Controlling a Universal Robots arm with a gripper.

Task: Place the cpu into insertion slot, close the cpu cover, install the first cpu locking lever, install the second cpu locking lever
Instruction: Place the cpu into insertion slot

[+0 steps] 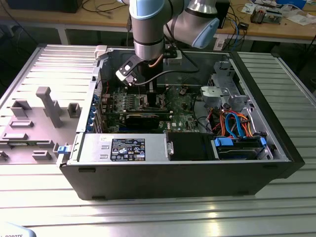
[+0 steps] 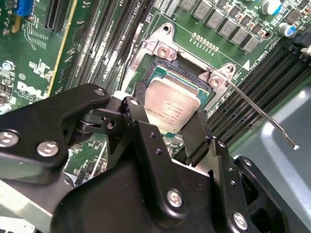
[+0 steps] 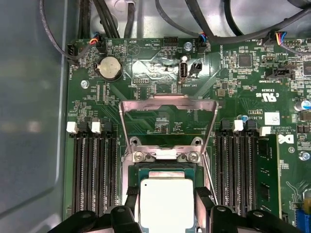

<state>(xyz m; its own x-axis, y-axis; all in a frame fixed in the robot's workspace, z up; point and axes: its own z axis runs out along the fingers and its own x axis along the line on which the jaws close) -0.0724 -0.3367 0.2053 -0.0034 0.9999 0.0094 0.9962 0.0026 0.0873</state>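
Note:
The cpu (image 3: 166, 206) (image 2: 171, 108), a silver square chip, sits between my gripper's (image 3: 167, 200) (image 2: 170, 115) two black fingers, which press on its opposite edges. It hovers right over the insertion slot (image 3: 165, 171) (image 2: 170, 74), whose green and dark frame shows around it. Whether the chip rests in the slot I cannot tell. The cpu cover (image 3: 167, 100) stands swung open behind the slot, on its hinge. A thin locking lever (image 2: 265, 115) sticks out sideways, unlatched. In the exterior view my gripper (image 1: 148, 96) reaches down onto the motherboard (image 1: 182, 106).
Long black memory slots (image 3: 95, 170) (image 3: 238, 170) flank the socket on both sides. A black expansion card (image 1: 143, 120) lies across the board at its front edge. The case walls, drive cage (image 1: 224, 91) and orange and blue cables (image 1: 234, 123) crowd the exterior view's right.

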